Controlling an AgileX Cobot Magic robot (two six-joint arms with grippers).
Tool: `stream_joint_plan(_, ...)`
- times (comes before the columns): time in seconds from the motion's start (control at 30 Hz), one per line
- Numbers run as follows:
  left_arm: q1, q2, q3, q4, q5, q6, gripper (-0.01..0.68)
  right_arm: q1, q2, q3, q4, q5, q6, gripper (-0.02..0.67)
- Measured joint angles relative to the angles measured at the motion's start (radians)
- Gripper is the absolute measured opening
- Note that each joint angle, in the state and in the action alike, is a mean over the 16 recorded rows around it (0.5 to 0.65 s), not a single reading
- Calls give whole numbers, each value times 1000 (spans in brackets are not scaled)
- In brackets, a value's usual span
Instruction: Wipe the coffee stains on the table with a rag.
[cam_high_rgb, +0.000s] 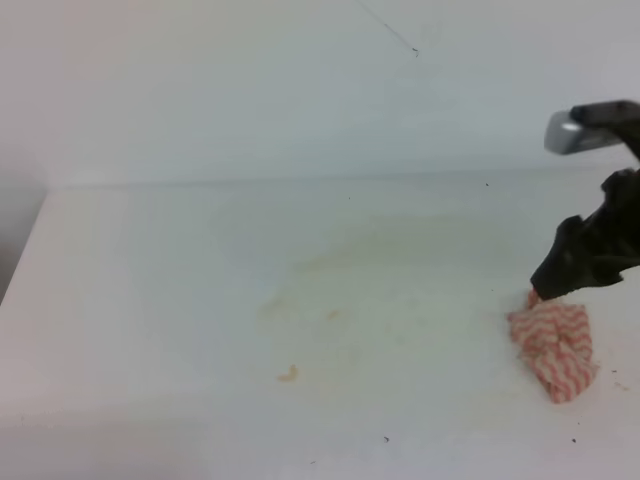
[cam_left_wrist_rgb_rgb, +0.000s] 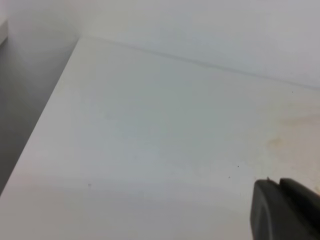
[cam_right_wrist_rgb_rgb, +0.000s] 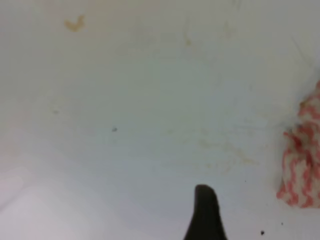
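The rag (cam_high_rgb: 553, 348), bunched with red-pink and white zigzag stripes, lies on the white table (cam_high_rgb: 180, 300) at the right. My right gripper (cam_high_rgb: 547, 288) hangs just above the rag's upper left corner, open, holding nothing. In the right wrist view one dark finger (cam_right_wrist_rgb_rgb: 205, 212) shows at the bottom and the rag (cam_right_wrist_rgb_rgb: 302, 165) lies apart from it at the right edge. The coffee stains show as faint yellowish smears (cam_high_rgb: 335, 260) across the middle of the table and a small amber blotch (cam_high_rgb: 288, 374). In the left wrist view a dark part of my left gripper (cam_left_wrist_rgb_rgb: 285, 212) sits at the bottom right.
The white wall (cam_high_rgb: 300, 90) rises behind the table. The table's left edge (cam_high_rgb: 22, 260) drops off to a grey floor. A few tiny dark specks (cam_high_rgb: 386, 438) dot the table's front.
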Motion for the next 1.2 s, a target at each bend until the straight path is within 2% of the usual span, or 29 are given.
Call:
stream_joint_plan(0.53,0,0,0,0,0,0,-3,10,-338,102,67,210,-62,379)
stream_joint_plan(0.87,0,0,0,0,0,0,-3,88,-469,161,149,251,-71,356)
stream_joint_plan(1.1,0,0,0,0,0,0,-3,142,-527,162,145,246,-48,352)
stream_joint_plan(1.2,0,0,0,0,0,0,-3,151,-544,162,114,252,-27,329)
